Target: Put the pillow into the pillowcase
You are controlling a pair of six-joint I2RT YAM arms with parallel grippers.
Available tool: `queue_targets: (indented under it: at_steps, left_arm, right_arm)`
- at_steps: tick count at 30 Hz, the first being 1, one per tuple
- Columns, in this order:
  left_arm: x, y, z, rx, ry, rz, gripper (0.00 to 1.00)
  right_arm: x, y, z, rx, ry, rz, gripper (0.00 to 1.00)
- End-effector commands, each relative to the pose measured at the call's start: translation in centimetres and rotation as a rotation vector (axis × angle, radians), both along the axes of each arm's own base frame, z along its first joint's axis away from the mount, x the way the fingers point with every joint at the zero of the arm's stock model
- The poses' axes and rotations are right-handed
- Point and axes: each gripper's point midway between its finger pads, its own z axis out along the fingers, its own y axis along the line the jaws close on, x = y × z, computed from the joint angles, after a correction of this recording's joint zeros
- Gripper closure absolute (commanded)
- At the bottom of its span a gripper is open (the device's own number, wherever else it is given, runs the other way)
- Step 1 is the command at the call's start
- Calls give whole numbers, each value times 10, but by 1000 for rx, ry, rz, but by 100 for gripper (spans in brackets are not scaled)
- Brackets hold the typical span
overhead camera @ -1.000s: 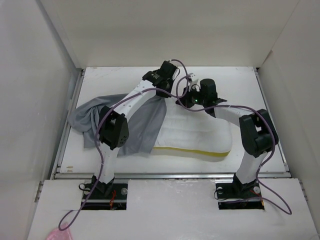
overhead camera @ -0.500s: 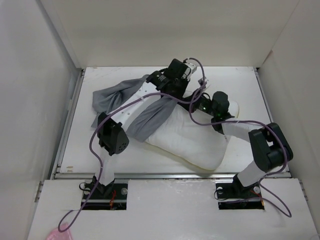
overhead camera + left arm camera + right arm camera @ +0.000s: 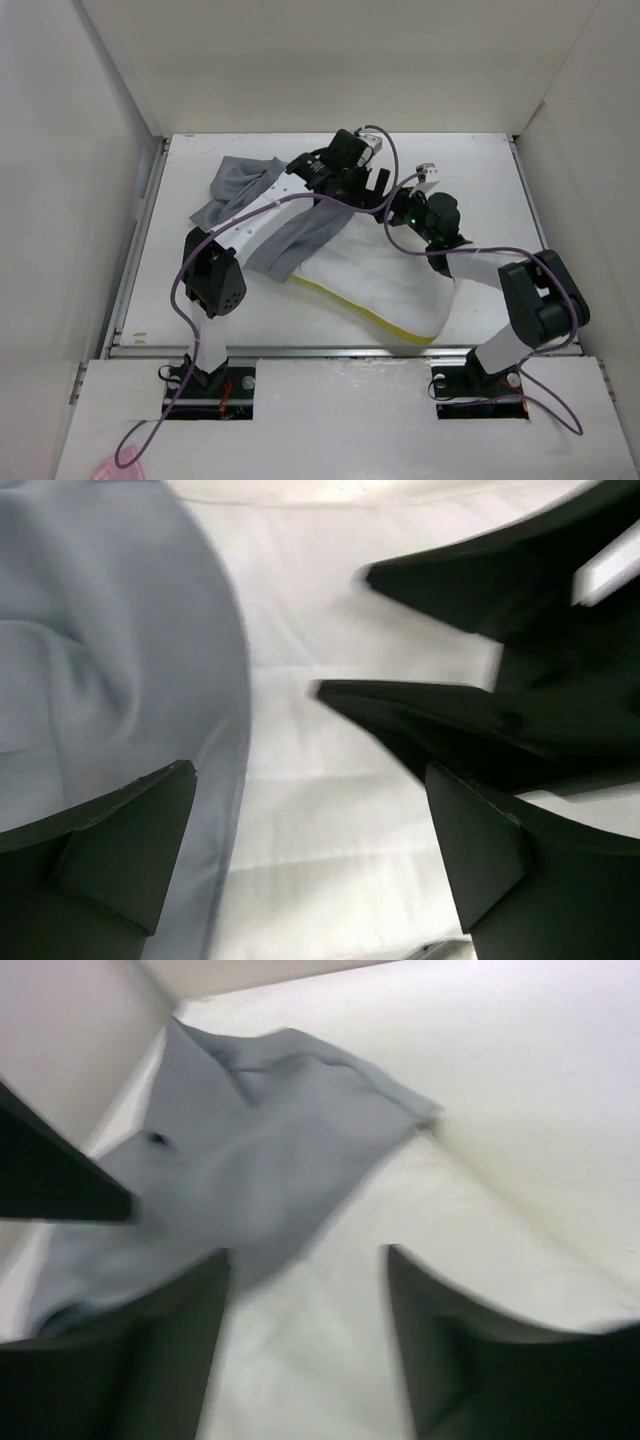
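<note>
We see the large soft white rectangular pillow [image 3: 385,290] lying slantwise on the white table [image 3: 470,160], its yellow band [image 3: 370,315] along the near long edge. The plain grey wrinkled cloth pillowcase [image 3: 305,235] is spread to its far left, and one end of the cloth lies over the pillow's far-left corner. Both arms reach to that spot, close together. The left gripper [image 3: 308,780] stands with its fingers spread wide over the seam where grey cloth meets white cushion. Nothing is pinched between them, and the other arm's dark fingers show just beyond. The right gripper [image 3: 305,1260] is likewise released, its fingers apart above the white surface with the grey cloth further off. We judge the task to be at an early stage. Nearly the whole pillow is bare and outside the sack, and we cannot tell whether the covered corner is truly inside the opening or merely under a fold. What is left, as we read it, is almost everything: find and hold the mouth open, feed the pillow in, and draw the cloth along its full length.
</note>
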Motion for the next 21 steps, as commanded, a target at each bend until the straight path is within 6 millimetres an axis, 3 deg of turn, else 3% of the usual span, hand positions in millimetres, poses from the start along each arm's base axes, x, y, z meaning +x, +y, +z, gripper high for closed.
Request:
queue_targets:
  at_steps: [1, 2, 3, 4, 6, 7, 8, 9, 10, 11, 12, 14, 15, 16, 18, 19, 21]
  left_arm:
    - [8, 19, 56, -90, -118, 113, 0]
    - [2, 24, 57, -82, -131, 121, 0]
    - [6, 37, 65, -67, -169, 184, 0]
    - [1, 49, 86, -93, -207, 220, 0]
    - [-7, 71, 83, -77, -188, 326, 0]
    - [-8, 86, 82, -60, -200, 400, 0]
    - [-20, 96, 91, -84, -205, 436, 0]
    - [-31, 108, 65, -66, -142, 504, 0]
    - [-39, 117, 56, -66, -123, 539, 0]
    - [-53, 128, 60, -105, -117, 566, 0]
    - [-67, 142, 26, -57, -66, 600, 0]
    - [-89, 153, 8, -104, -1, 680, 0]
    - [-105, 161, 9, -148, 11, 699, 0]
    - [-124, 173, -24, -95, 60, 717, 0]
    - [-149, 178, -39, -167, 133, 761, 2]
    - [-162, 180, -67, -155, 173, 758, 2]
    - [-177, 175, -87, -193, 232, 748, 7]
  right_arm:
    - [4, -21, 32, -86, -73, -91, 24]
    - [8, -27, 41, -106, -79, -128, 19]
    - [1, -34, 35, -133, -27, -145, 17]
    - [-1, -39, 41, -169, -40, -156, 15]
    - [-10, -46, 42, -222, -17, -161, 14]
    - [-22, -44, 58, -259, -71, -130, 11]
    - [-31, -41, 57, -300, -76, -105, 11]
    - [-45, -20, 71, -333, -121, -25, 9]
    - [-62, -13, 62, -401, -82, 26, 6]
    - [-71, -4, 58, -471, -89, 62, 6]
    - [-93, 19, 58, -514, -103, 113, 6]
    - [-121, 36, 41, -588, -72, 203, 6]
    - [-132, 44, 33, -606, -59, 245, 5]
    - [-149, 57, 26, -620, -59, 305, 5]
    - [-161, 66, 10, -648, -25, 345, 5]
    - [-170, 70, -2, -676, -9, 372, 0]
    - [-177, 76, -25, -731, 30, 403, 0]
